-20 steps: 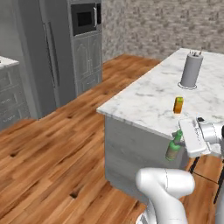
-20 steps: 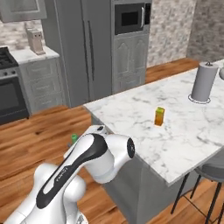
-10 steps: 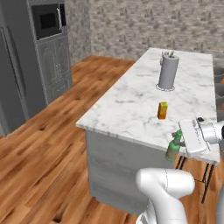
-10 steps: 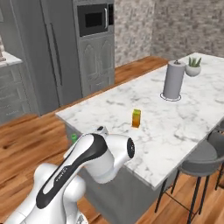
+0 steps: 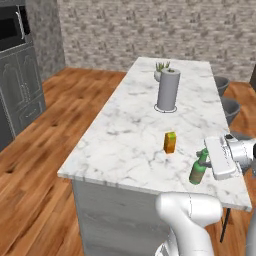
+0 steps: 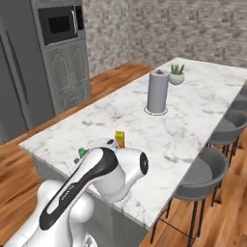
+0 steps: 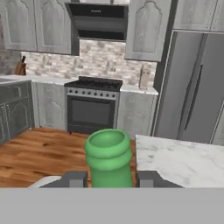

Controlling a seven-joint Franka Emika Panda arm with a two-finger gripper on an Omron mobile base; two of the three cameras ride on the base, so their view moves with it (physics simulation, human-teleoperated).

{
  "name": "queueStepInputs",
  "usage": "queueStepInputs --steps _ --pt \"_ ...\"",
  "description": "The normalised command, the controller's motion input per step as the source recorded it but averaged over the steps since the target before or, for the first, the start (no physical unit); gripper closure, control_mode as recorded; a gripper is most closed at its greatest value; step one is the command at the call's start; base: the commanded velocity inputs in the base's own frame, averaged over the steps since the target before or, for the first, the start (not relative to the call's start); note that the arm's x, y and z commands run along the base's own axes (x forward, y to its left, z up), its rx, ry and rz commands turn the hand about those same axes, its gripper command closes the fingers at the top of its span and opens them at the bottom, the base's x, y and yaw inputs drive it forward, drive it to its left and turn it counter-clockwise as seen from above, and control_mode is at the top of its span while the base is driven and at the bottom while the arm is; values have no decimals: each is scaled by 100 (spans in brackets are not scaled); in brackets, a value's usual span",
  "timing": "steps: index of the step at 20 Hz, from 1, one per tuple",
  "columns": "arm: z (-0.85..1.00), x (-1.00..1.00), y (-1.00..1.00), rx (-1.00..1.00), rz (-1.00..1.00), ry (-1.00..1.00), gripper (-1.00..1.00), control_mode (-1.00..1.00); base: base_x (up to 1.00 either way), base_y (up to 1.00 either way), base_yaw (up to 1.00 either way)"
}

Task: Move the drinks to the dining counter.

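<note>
Gripper (image 7: pixel 109 178) clamps the green bottle (image 5: pixel 199 167) at lower right of the left base view, above the island (image 5: pixel 140 135) edge. Carton (image 5: pixel 170 142) already set down. Risk: releasing near the rim tips the bottle off.

The base is turning right to face along the long marble counter (image 5: pixel 135 145), so the paper towel roll (image 5: pixel 168 90) and orange carton (image 5: pixel 170 142) are appearing closer, and a potted plant (image 5: pixel 161 70) is coming into view.
</note>
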Motion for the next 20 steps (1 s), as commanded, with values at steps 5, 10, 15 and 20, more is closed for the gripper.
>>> queueStepInputs --steps 5,10,15,20 --pt "0 0 0 0 0 0 100 100 58 1 -30" --pt "0 0 0 0 0 0 100 100 35 0 -25" --pt "0 0 0 0 0 0 100 100 38 0 -27" --pt "0 0 0 0 0 0 100 100 28 5 -22"
